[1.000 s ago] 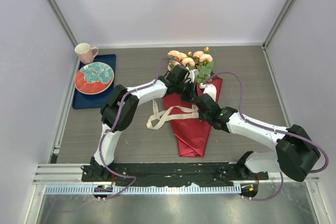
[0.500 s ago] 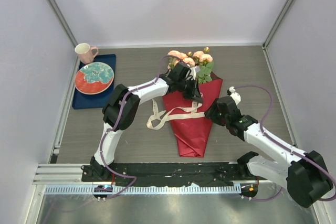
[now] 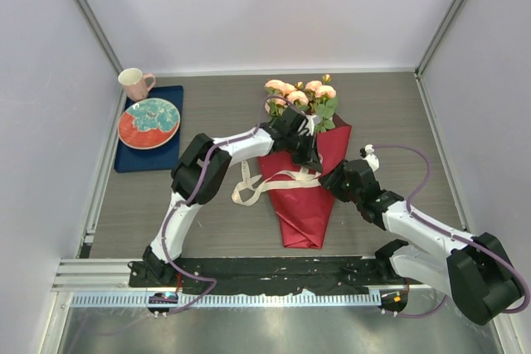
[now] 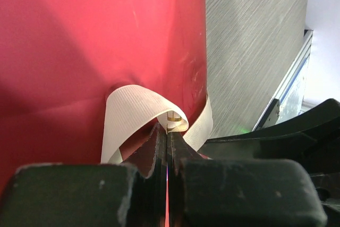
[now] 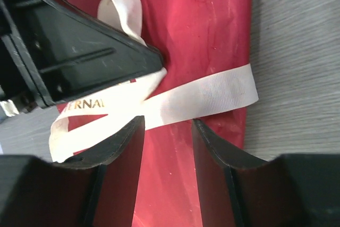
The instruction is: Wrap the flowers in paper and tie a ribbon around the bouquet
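Observation:
The bouquet lies in the middle of the table, the flowers (image 3: 300, 91) at the far end and the red paper (image 3: 303, 213) tapering toward me. The cream ribbon (image 3: 274, 180) crosses the paper and trails off its left side in loops. My left gripper (image 3: 305, 153) rests on the upper part of the cone, shut on a fold of the ribbon (image 4: 133, 110) at its tips (image 4: 169, 130). Over the paper's right side my right gripper (image 3: 332, 178) hangs open. A ribbon strip (image 5: 212, 91) runs just beyond its fingertips (image 5: 167, 123), with only paper (image 5: 202, 19) between them.
A dark blue tray (image 3: 137, 155) at the far left holds a red and teal plate (image 3: 149, 122), with a pink mug (image 3: 134, 83) behind it. White walls enclose the table on three sides. The left arm's black wrist (image 5: 69, 51) sits close to the right gripper.
The right gripper has opened, let go over the paper, drawn back to the right and edged in again. The left gripper has stayed shut on the ribbon, shifting slightly nearer.

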You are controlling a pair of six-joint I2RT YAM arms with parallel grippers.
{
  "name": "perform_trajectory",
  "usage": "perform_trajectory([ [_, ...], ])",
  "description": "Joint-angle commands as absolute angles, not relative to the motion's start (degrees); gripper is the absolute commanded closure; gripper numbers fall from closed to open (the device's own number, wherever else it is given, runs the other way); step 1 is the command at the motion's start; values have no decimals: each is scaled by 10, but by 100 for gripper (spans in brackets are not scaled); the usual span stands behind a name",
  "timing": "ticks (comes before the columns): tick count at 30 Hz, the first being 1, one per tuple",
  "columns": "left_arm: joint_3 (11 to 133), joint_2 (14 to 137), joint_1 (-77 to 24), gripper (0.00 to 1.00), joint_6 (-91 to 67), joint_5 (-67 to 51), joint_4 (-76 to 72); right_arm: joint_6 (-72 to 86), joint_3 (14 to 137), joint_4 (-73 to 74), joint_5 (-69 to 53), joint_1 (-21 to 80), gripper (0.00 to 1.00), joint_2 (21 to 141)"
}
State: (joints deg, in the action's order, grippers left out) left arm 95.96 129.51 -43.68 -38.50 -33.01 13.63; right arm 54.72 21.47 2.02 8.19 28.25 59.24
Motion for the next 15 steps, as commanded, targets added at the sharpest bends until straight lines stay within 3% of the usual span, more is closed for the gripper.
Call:
perform_trajectory([
  [1, 963, 1289, -446, 99, -366, -327, 158, 568, 200, -75, 91, 279, 53, 582],
  [10, 967, 1293, -449, 98, -349, -316, 189, 553, 166, -177, 89, 279, 55, 579],
  [15, 978, 1301, -448, 90, -339, -335, 214, 541, 154, -193, 85, 275, 57, 570],
])
